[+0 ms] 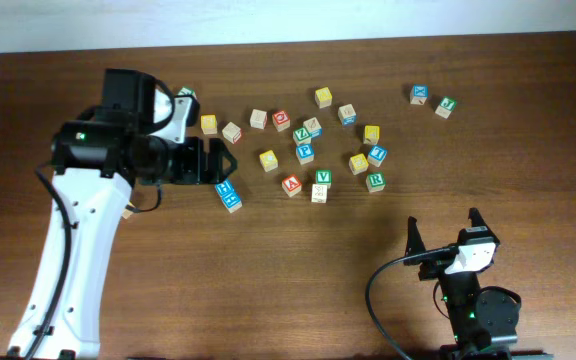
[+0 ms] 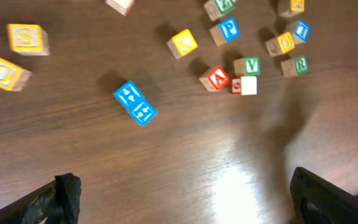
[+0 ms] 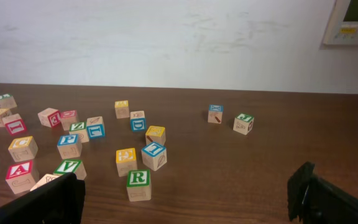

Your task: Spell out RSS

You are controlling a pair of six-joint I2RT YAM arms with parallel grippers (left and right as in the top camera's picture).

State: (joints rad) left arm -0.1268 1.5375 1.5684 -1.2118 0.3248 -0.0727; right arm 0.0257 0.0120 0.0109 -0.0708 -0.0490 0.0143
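Lettered wooden blocks lie scattered across the brown table. A green R block [image 1: 375, 181] lies at the right of the cluster; it also shows in the right wrist view [image 3: 138, 185] and in the left wrist view [image 2: 299, 65]. A yellow S block [image 2: 27, 37] lies at the top left of the left wrist view. My left gripper [image 1: 226, 160] [image 2: 185, 193] is open and empty, high above the table near two blue blocks [image 1: 228, 195] [image 2: 135, 102] that lie side by side. My right gripper [image 1: 443, 222] [image 3: 182, 193] is open and empty near the front edge, well short of the R.
A red A block [image 1: 291, 185], a green V block [image 1: 322, 177] and a yellow block [image 1: 268, 160] lie mid-cluster. A blue block [image 1: 420, 94] and a green block [image 1: 446, 106] sit apart at the back right. A wall rises behind the table.
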